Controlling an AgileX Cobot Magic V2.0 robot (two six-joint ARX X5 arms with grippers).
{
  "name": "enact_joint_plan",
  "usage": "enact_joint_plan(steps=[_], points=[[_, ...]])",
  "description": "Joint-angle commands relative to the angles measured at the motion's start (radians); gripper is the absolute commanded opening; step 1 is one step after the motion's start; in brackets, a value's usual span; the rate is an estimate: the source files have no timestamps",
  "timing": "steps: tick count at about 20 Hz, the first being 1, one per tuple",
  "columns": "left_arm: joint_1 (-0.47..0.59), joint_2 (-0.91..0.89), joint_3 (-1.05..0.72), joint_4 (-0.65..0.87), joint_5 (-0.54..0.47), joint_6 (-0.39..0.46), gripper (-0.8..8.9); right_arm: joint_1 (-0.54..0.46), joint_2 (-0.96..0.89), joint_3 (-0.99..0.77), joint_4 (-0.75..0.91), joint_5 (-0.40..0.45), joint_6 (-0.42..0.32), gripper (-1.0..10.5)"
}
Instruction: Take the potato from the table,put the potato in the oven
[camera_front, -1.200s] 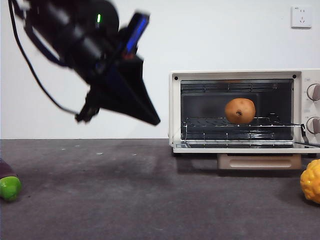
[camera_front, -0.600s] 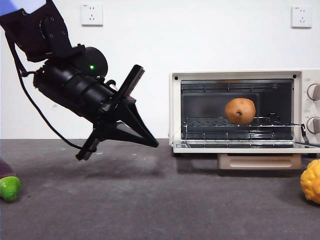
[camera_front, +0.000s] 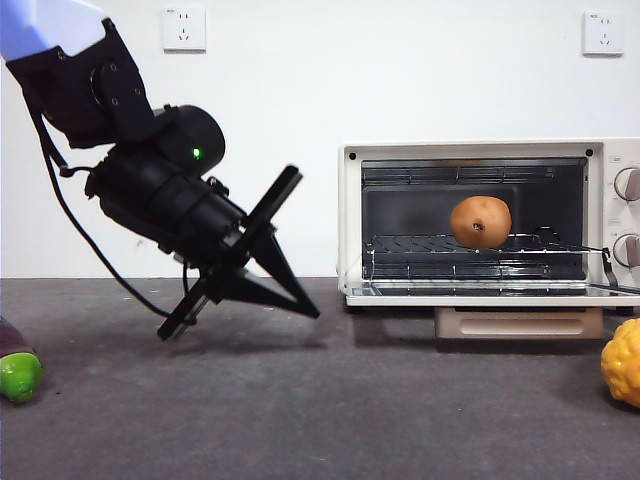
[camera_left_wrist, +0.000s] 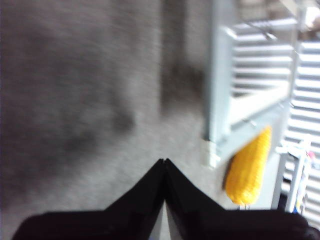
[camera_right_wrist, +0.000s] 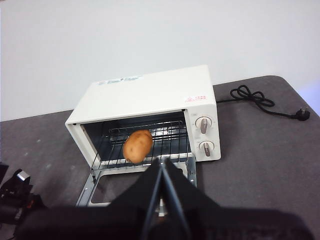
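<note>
I saw the rounded orange-brown potato resting on the wire rack inside the cream-white boxy toaster oven, door down, so I judged the placement done. The left gripper hung low over the dark grey mottled table, clear of the oven, jaws pressed together on nothing. The right gripper, likewise clamped empty, waited high facing the oven, apparently parked out of the way.
</note>
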Motion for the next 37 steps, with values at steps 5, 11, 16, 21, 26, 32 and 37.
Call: enact_joint_plan(steps=[5,11,16,21,26,32,37], points=[[-0.031,0.035,-0.004,0.047,-0.006,-0.066,-0.07,0.001,-0.004,0.001,0.006,0.001,0.001,-0.1],[-0.061,0.056,-0.004,0.1,-0.01,-0.13,-0.07,0.001,-0.004,0.001,0.006,-0.001,0.002,-0.1],[-0.062,0.056,-0.004,0.213,0.01,-0.208,-0.07,0.001,-0.004,0.001,-0.013,-0.002,0.005,-0.1],[-0.064,0.056,-0.004,0.23,0.027,-0.211,-0.08,0.001,-0.004,0.001,-0.024,-0.005,0.005,-0.1],[-0.064,0.056,-0.004,0.336,0.097,-0.293,-0.08,0.001,-0.003,0.001,-0.023,-0.012,0.006,-0.1],[-0.061,0.056,0.03,0.382,0.108,-0.355,-0.08,0.001,-0.004,0.001,-0.024,-0.024,0.012,-0.1],[-0.06,0.056,0.167,0.374,0.106,-0.371,-0.07,0.001,-0.003,0.001,-0.024,-0.027,0.012,-0.1]])
